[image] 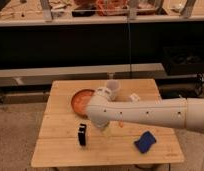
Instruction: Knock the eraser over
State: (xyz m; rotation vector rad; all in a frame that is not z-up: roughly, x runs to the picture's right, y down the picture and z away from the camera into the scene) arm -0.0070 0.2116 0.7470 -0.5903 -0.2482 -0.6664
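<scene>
Now my gripper (pixel 104 131) hangs well above the wooden table (pixel 60 150), just beside the upright eraser (pixel 82 135); its opening I cannot tell.

Table (pixel 60 152): light wood slat top, rect., on speckled floor (pixel 15 130). Carries red-orange bowl (pixel 80 100) at back, left of centre; eraser (pixel 82 135), black, upright on end, front-left of centre, apart from bowl; pale translucent cup (pixel 113 88) near back edge, just beside bowl; small white item (pixel 135 97) back-right, type unclear; blue pad (pixel 145 142) lying flat, front-right, well apart from eraser. Gripper (pixel 104 130) hangs w/ tip well above tabletop near centre, just right of eraser, btw. eraser & blue pad; contact w/ eraser not discernible.
</scene>
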